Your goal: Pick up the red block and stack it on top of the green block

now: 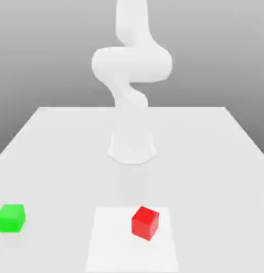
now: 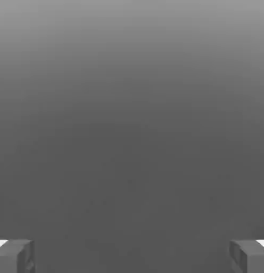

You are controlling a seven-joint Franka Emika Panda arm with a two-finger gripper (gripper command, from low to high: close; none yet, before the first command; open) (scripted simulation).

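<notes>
exterior view is showing the red block point(image 1: 145, 223) sitting apart from the green block point(image 1: 10, 218); my pincer point(image 2: 132, 256) is hanging spread, gripping nothing, everything left.

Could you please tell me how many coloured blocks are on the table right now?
2. The green block sits near the table's front edge at the exterior view's left; the red block sits right of it, on a paler square patch. None seems hidden.

The red block point(image 1: 145, 223) sits on the worktop point(image 1: 208, 160) near its front edge, about midway along it. The green block point(image 1: 10, 218) lies well apart from it, towards the exterior view's left by the worktop's left edge. The arm's base point(image 1: 132, 146) stands behind both, mid-worktop.
</notes>
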